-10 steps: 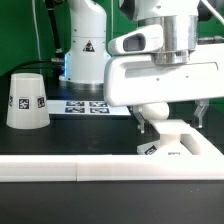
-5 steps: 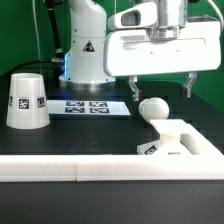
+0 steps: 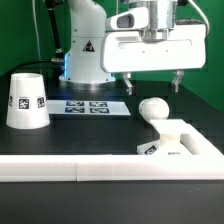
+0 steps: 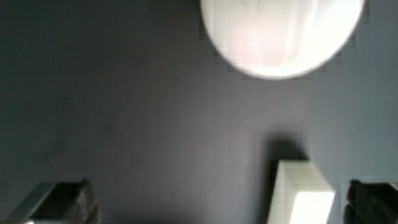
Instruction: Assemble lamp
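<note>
Bulb (image 3: 153,108) neck out of sight behind base (image 3: 185,140); wide-apart claw (image 3: 153,87) overhead.

The gripper (image 3: 153,86) rises from the bench. A second ago it sits low, its open fingers (image 3: 128,83) reaching down on either side of the bulb (image 3: 153,108) and its white body hiding the space above. Half a second ago the fingertips are just level with the top of the round head. Now they hang above it with a gap between, and the whole head shows free. The gripper body also drifts toward the exterior view's left as it climbs, and it looks smaller. More of the marker board (image 3: 90,105) behind the bulb is uncovered
</note>
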Controlling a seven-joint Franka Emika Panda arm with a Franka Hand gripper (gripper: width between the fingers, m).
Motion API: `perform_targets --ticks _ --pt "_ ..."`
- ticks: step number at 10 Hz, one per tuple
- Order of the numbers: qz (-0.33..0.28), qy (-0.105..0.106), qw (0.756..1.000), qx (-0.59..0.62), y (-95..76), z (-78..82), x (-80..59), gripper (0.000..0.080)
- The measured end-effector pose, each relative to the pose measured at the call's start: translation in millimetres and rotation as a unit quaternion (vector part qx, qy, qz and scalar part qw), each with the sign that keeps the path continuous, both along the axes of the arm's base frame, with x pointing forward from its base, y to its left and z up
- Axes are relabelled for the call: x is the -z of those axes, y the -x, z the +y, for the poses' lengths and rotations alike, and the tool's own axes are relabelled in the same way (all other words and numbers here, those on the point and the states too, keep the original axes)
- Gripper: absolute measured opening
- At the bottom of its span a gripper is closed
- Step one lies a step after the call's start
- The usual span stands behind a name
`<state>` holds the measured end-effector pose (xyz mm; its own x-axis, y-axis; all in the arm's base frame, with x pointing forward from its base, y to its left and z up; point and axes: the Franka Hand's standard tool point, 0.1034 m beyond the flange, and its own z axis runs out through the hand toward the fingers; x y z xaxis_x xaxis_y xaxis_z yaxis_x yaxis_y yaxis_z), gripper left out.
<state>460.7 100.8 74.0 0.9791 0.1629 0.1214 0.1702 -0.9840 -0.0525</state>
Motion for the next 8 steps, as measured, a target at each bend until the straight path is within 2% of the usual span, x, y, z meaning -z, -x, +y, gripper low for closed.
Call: perform_targets --ticks 5,6,8 --pt "0.009 0.001 1.000 -0.014 4.6 2.6 3.7 0.0699" --pt "0.010 -0.001 1.000 -0.007 -0.5 4.9 3.3 0.0699" --pt "0.067 0.001 0.998 -0.009 9.5 15.7 6.7 0.0699"
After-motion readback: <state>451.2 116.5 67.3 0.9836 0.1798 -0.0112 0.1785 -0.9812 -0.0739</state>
